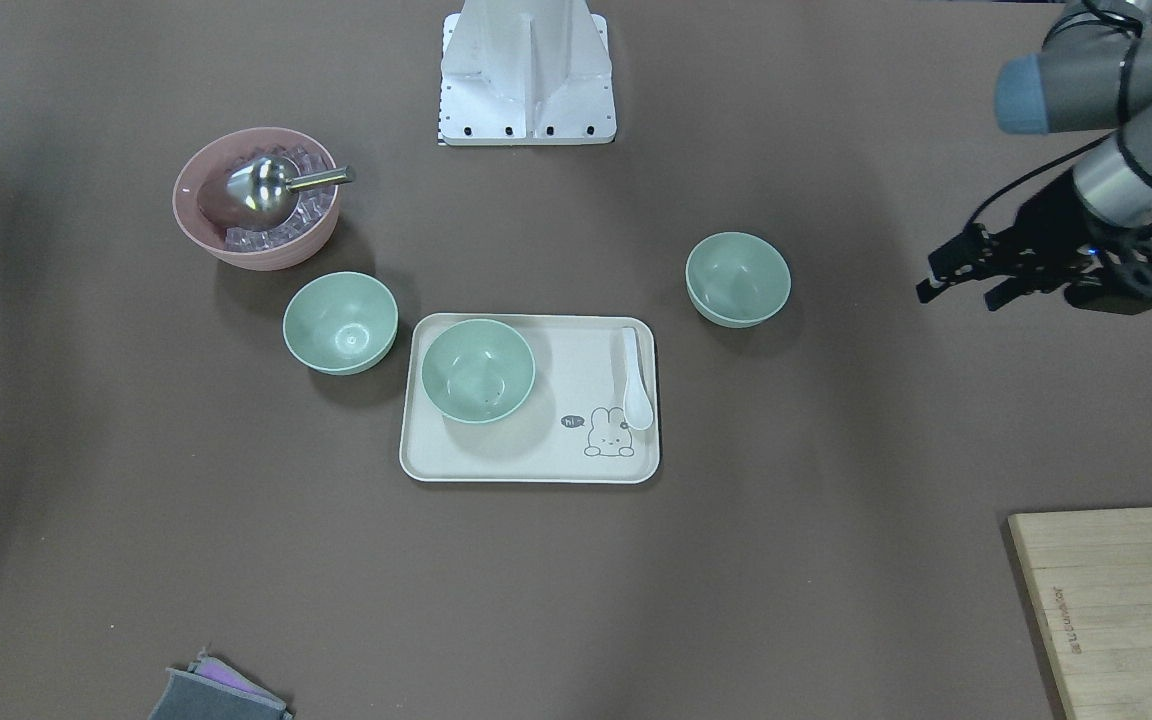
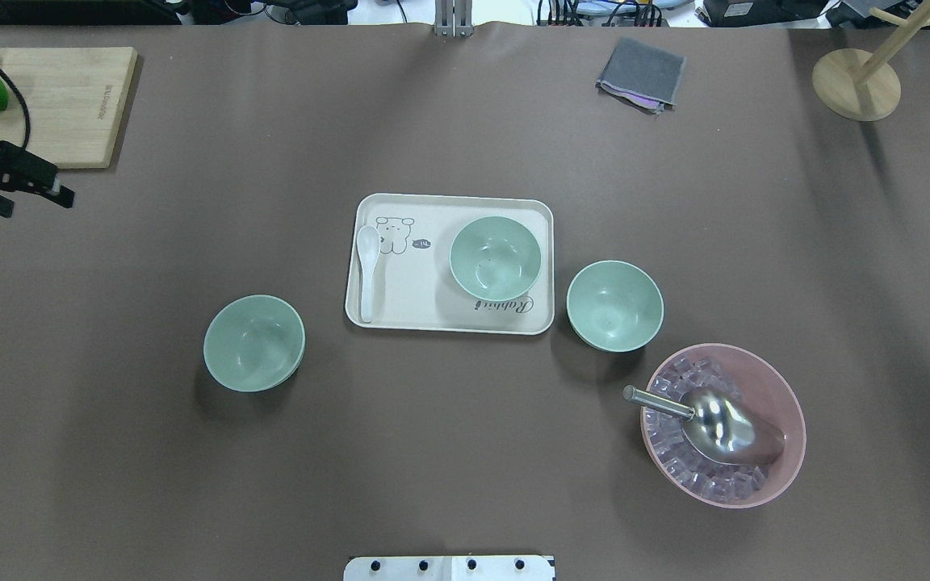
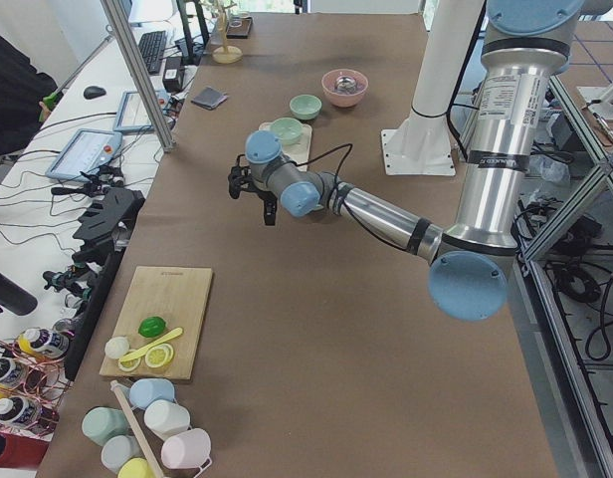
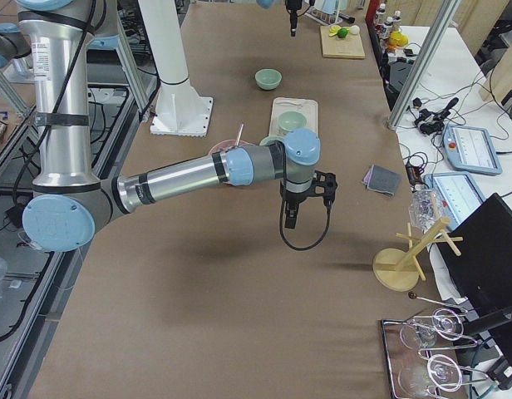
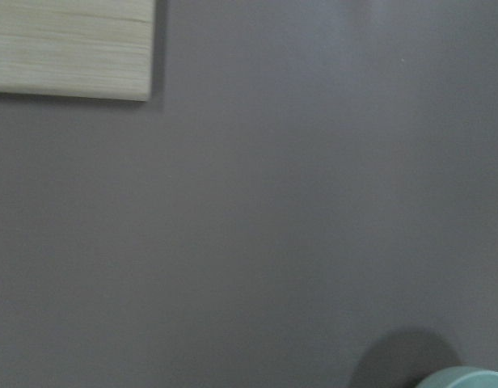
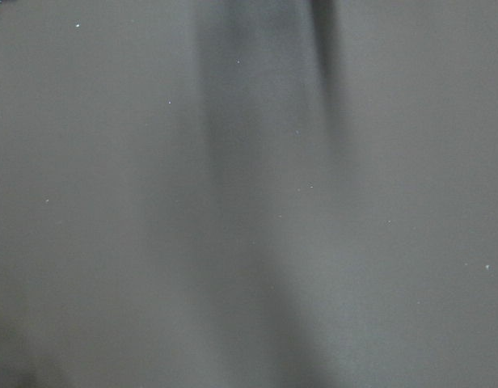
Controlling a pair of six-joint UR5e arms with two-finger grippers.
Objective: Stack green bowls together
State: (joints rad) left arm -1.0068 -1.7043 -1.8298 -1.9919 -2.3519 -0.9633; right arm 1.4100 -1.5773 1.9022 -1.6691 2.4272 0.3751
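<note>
Three pale green bowls stand upright and apart. One [image 2: 253,343] sits on the table to the left, one [image 2: 496,258] on the cream tray [image 2: 433,319], one [image 2: 614,305] just right of the tray. My left gripper [image 2: 41,202] is open and empty, hovering far left near the cutting board, well away from the bowls. It also shows in the front view [image 1: 956,298]. The left wrist view catches a bowl rim [image 5: 467,378] at its bottom edge. My right gripper [image 4: 288,218] shows only in the exterior right view, and it is open.
A pink bowl [image 2: 723,424] with ice cubes and a metal scoop stands beside the right bowl. A white spoon [image 2: 366,270] lies on the tray. A cutting board [image 2: 69,105] with lime, a grey cloth [image 2: 641,73] and a wooden stand [image 2: 856,81] line the far edge.
</note>
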